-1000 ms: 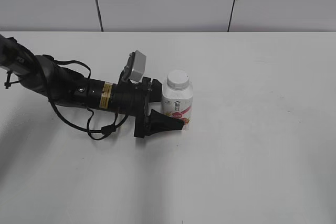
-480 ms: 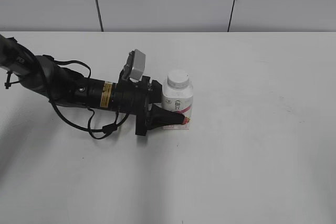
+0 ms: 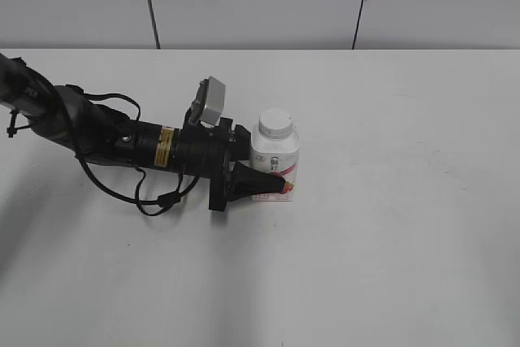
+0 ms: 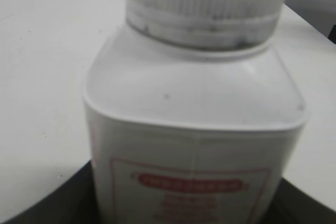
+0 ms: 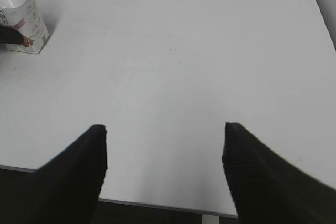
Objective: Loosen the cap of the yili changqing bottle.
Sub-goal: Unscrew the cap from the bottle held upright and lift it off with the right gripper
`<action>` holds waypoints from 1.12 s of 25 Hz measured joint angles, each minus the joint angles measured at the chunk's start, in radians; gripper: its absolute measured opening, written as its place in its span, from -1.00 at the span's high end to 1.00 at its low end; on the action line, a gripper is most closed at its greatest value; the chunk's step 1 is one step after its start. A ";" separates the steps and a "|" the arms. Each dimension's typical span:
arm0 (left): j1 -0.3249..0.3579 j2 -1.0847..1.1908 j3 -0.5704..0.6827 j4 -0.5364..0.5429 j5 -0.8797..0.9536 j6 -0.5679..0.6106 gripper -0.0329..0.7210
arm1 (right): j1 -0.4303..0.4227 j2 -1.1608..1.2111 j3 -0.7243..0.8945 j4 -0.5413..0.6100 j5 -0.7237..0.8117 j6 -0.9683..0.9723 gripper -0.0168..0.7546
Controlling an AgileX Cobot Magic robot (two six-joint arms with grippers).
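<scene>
The yili changqing bottle [image 3: 276, 160] stands upright on the white table, with its pink-red label facing front. Its white ribbed cap [image 3: 275, 123] sits on the neck. My left gripper [image 3: 279, 183] lies low on the table from the left and is shut on the bottle's body, with the near finger pressed to the label. In the left wrist view the bottle [image 4: 194, 145] and the cap [image 4: 205, 3] fill the frame. My right gripper [image 5: 165, 140] is open and empty, far from the bottle [image 5: 23, 22], and it does not show in the exterior view.
The white table [image 3: 406, 201] runs to a grey panelled wall at the back. The left arm's black body and loose cables [image 3: 122, 144] lie across the table's left half. The table's near edge shows just under the right gripper's fingers [image 5: 157, 203].
The left gripper's near finger has closed in against the bottle, and the bottle stayed in place. Over the last half second nothing moves.
</scene>
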 joint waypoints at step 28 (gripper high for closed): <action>0.000 0.000 0.000 -0.003 -0.002 0.000 -0.19 | 0.000 0.326 -0.044 0.253 -0.228 0.043 -0.46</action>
